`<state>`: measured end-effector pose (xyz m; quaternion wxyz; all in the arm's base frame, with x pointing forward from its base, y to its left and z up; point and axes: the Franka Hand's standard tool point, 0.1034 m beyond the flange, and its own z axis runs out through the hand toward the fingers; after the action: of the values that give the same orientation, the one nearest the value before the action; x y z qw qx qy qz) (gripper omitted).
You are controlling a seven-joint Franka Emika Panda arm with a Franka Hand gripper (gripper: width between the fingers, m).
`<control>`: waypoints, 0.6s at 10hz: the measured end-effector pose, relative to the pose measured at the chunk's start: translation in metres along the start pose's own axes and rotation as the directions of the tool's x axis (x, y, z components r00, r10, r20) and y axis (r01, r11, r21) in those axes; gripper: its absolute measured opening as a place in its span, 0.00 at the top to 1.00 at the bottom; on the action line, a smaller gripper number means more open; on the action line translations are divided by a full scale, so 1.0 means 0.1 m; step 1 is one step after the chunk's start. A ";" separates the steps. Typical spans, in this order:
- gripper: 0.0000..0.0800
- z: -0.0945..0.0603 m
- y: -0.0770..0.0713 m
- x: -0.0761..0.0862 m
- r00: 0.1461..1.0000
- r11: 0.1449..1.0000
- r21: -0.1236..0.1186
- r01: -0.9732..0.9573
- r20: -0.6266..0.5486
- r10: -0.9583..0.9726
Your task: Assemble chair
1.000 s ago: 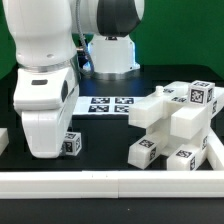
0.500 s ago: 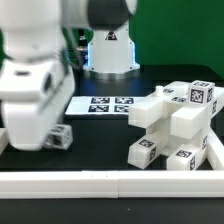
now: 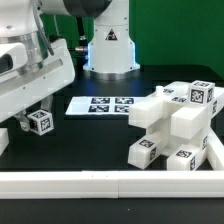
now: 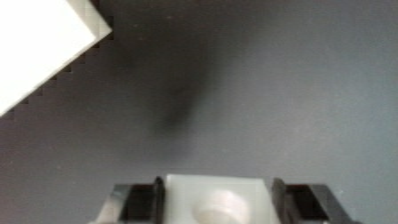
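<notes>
Slab: (image 3: pixel 3 140) white piece at the exterior view's far left edge, mostly cut off.
Arm: (image 3: pixel 30 70) big white body low over the table's left side, hiding what lies behind it.
Gripper: (image 3: pixel 38 118) jaws closed on a block; the wrist view shows both dark fingers (image 4: pixel 128 202) pressed against its sides.
Block: (image 3: pixel 40 122) small, white, tagged, held clear of the black table (image 3: pixel 95 140), tilted a little.
Marker board: (image 3: pixel 103 105) flat, mid-table, just right of the block.
Pile: (image 3: pixel 180 125) other chair pieces bunched at right, well apart from the gripper.
Rail: (image 3: pixel 110 182) long white border along the front.
</notes>
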<state>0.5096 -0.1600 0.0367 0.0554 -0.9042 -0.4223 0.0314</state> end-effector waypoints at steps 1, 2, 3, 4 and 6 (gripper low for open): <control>0.65 0.01 -0.01 0.00 0.995 0.995 0.001 -0.095 0.001 0.095; 0.65 0.02 -0.09 -0.03 0.955 0.955 -0.011 -0.295 -0.015 0.295; 0.65 0.07 -0.28 -0.14 0.883 0.883 -0.019 -0.469 -0.036 0.469; 0.65 0.13 -0.46 -0.25 0.821 0.821 -0.032 -0.570 -0.050 0.569; 0.65 0.15 -0.48 -0.26 0.745 0.745 -0.024 -0.667 -0.051 0.665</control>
<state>0.4553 -0.1480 0.0279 0.0304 -0.9967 -0.0714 0.0229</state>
